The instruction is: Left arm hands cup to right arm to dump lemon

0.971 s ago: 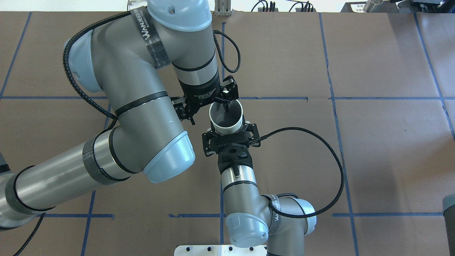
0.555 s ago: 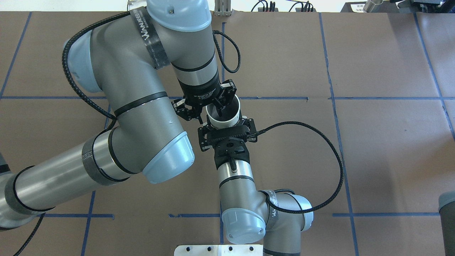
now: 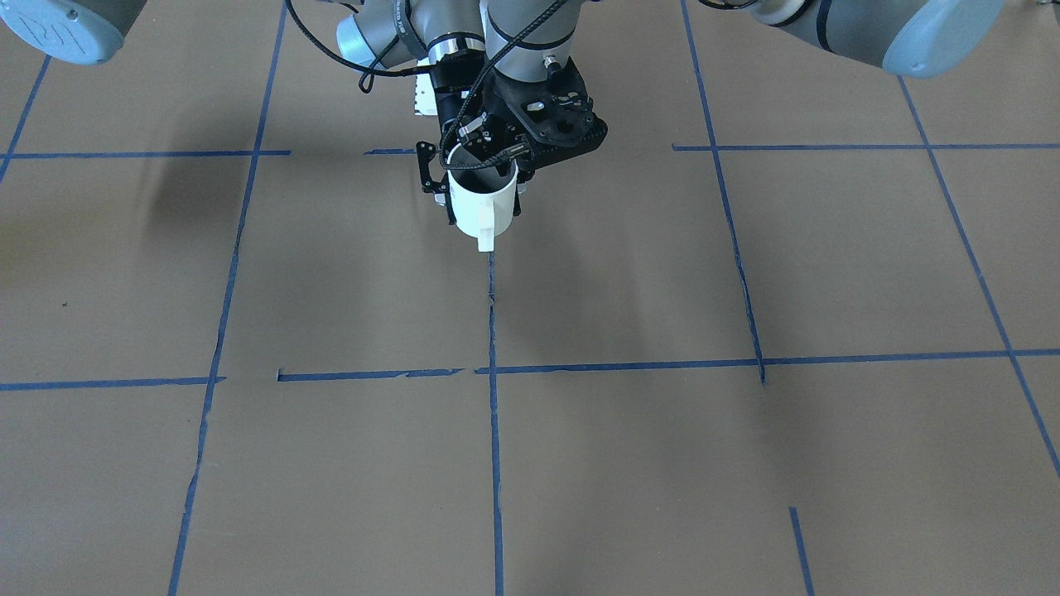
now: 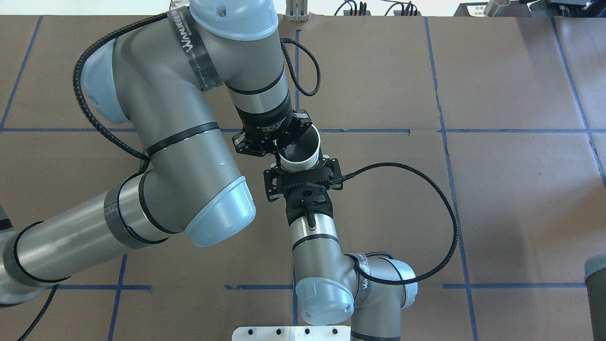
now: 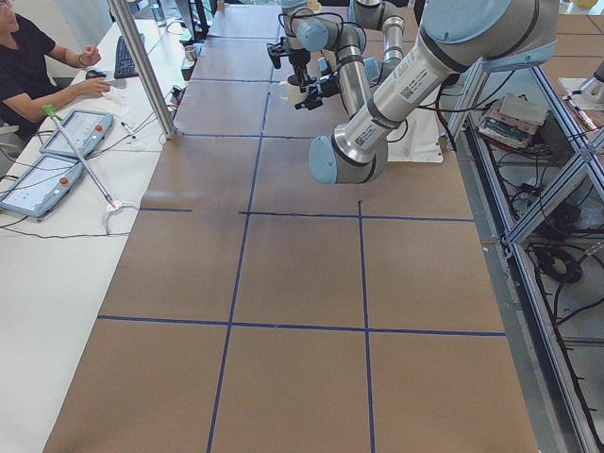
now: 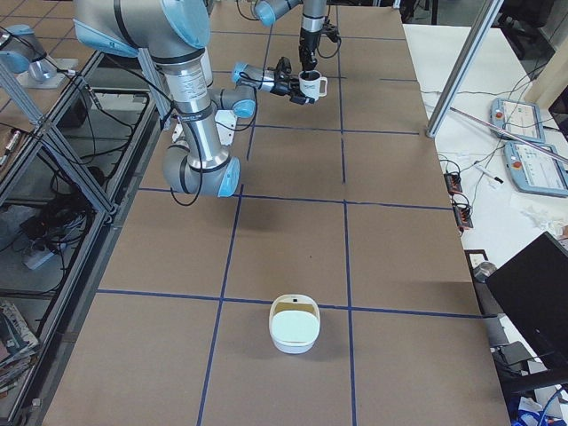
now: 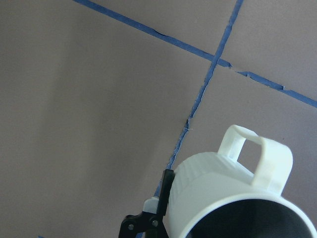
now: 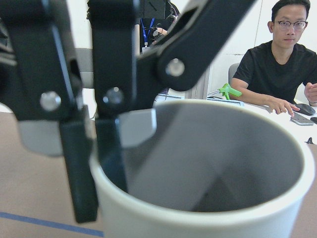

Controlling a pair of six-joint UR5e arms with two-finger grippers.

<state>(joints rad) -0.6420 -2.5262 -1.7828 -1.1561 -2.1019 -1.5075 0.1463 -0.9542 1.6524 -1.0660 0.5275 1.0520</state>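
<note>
The white ribbed cup hangs in the air above the table's middle, upright, with its handle pointing away from the robot. The left arm, which comes in from the left of the overhead view, carries the slim linked-finger gripper. That gripper reaches down from above and is shut on the cup's rim, one finger outside the wall and one inside. The right arm's bulky framed gripper reaches in level from the robot's side and is shut on the cup's body. The lemon does not show; the cup's grey inside is seen only in part.
A white lidded container sits on the table far toward the robot's right. An operator sits at a side bench with tablets, behind an aluminium post. Part of the right arm shows at the right edge. Blue tape lines cross the brown table.
The left gripper's fingers, spread wide a second ago, have closed onto the cup's rim. The right gripper with the cup shifted slightly left and forward, then held still.
</note>
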